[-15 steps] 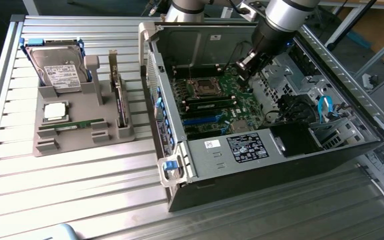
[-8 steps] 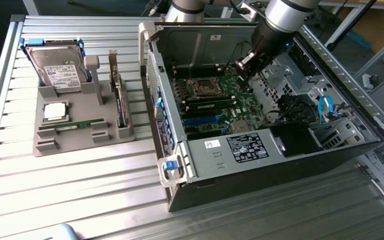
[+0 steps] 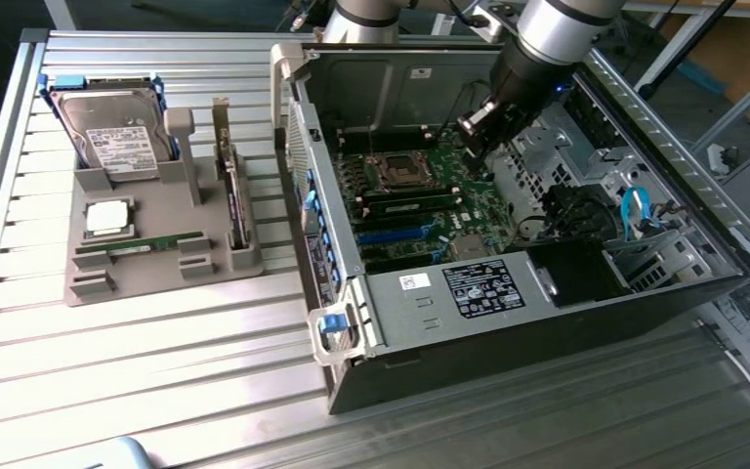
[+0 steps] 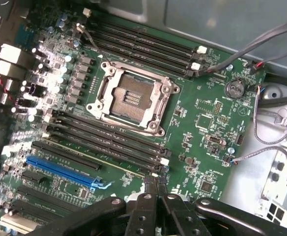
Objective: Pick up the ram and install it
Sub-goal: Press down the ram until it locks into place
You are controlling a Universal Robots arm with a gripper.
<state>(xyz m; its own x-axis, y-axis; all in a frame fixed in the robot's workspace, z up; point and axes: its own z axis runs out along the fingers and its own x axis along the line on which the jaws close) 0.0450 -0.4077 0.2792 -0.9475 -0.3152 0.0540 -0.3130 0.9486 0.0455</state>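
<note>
We find the ram (image 3: pixel 141 243), a thin green circuit-board stick, lying in the grey moulded parts tray (image 3: pixel 89 288) on the exterior view's left. It is well apart from the black two-finger gripper (image 4: pixel 156 186), which hangs empty with its fingers pressed together over the green motherboard (image 4: pixel 210 115) inside the open black computer case (image 3: pixel 519 337). We judge the pick not yet done; the case walls and loose grey cables (image 4: pixel 273 37) crowd the gripper, while the ribbed metal table (image 3: pixel 153 371) around the tray offers open room.
</note>
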